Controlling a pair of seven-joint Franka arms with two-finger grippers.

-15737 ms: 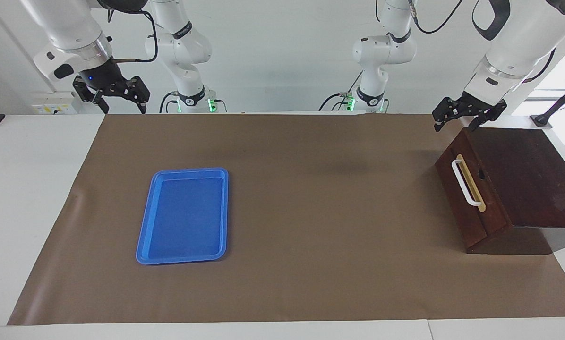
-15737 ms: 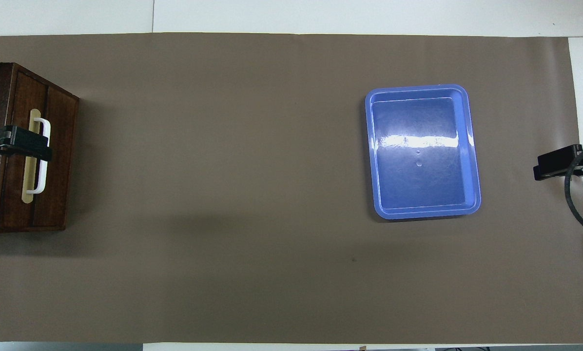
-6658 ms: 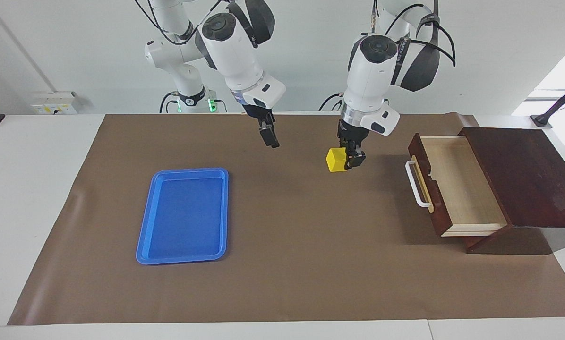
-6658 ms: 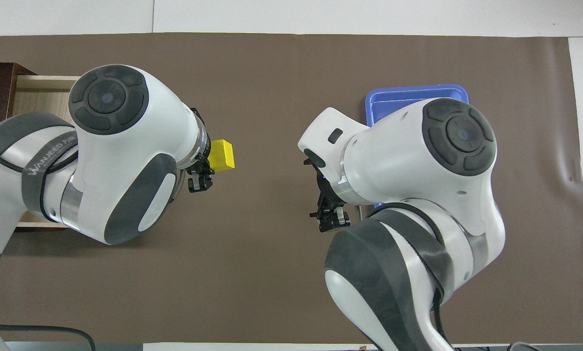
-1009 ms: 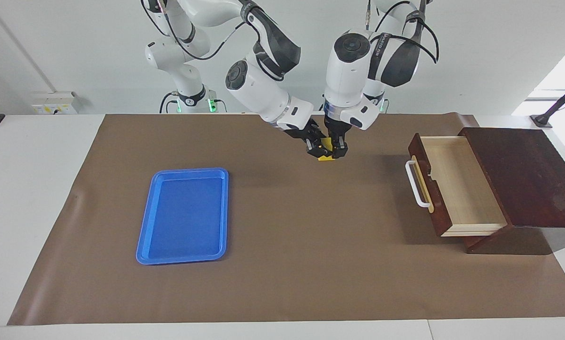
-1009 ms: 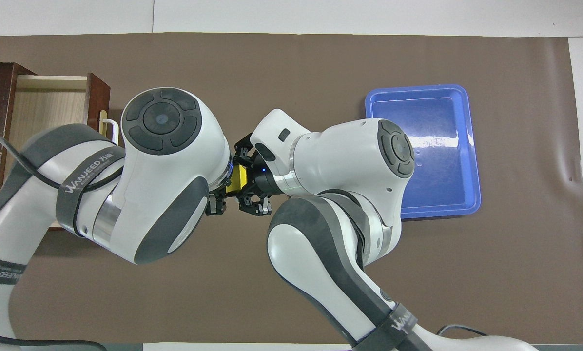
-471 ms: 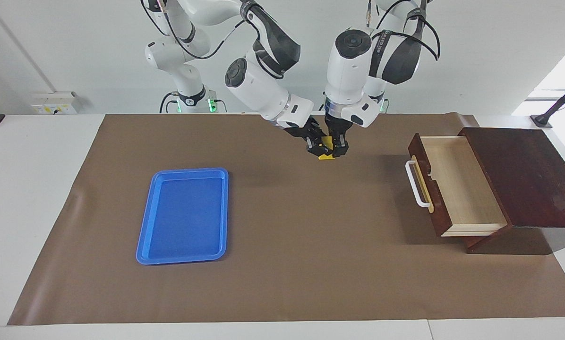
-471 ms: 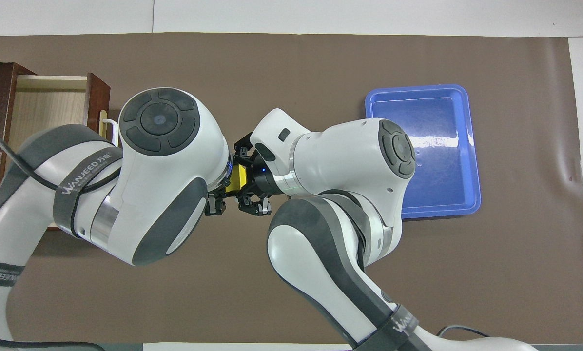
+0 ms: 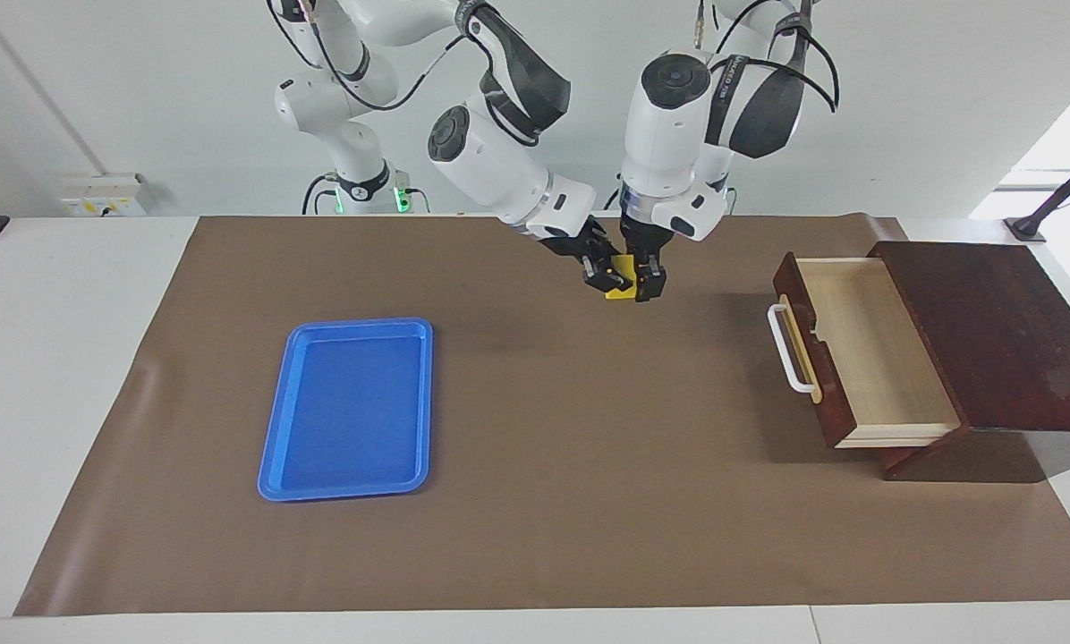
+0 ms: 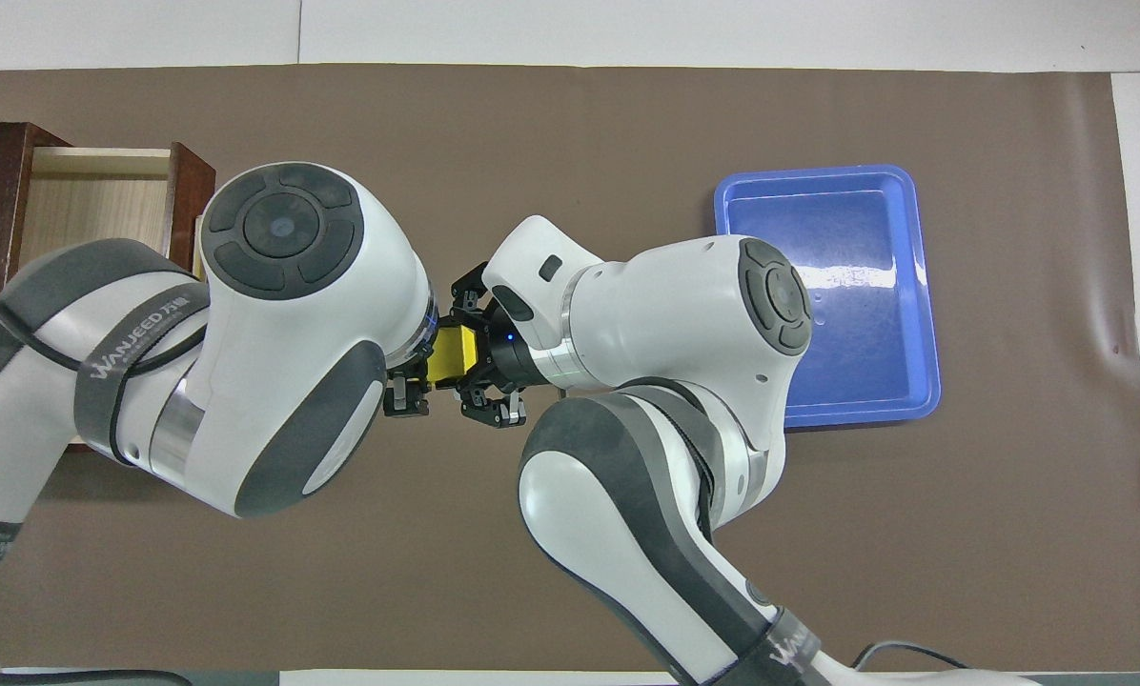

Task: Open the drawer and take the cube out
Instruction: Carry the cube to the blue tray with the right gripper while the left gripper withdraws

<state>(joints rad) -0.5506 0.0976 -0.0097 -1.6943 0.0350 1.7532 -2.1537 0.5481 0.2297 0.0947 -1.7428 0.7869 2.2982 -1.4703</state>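
The yellow cube (image 9: 623, 276) hangs in the air over the brown mat, between the two grippers. My right gripper (image 9: 613, 278) is shut on it from the tray's side. My left gripper (image 9: 648, 284) stands open right beside the cube on the drawer's side, with its fingers still close to it. In the overhead view the cube (image 10: 456, 354) shows between the left gripper (image 10: 410, 383) and the right gripper (image 10: 482, 370). The dark wooden drawer (image 9: 793, 279) is pulled out of its box (image 9: 991, 331). Its pale inside holds nothing, and its white handle (image 9: 787, 349) faces the mat's middle.
A flat blue tray (image 9: 347, 411) lies on the mat toward the right arm's end of the table, with nothing in it. Both arms crowd the strip of mat (image 9: 589, 465) nearest the robots. In the overhead view the left arm covers part of the drawer (image 10: 189, 191).
The left gripper has opened and drawn slightly toward the drawer's end. The cube has stayed in the right gripper and risen a little with both hands.
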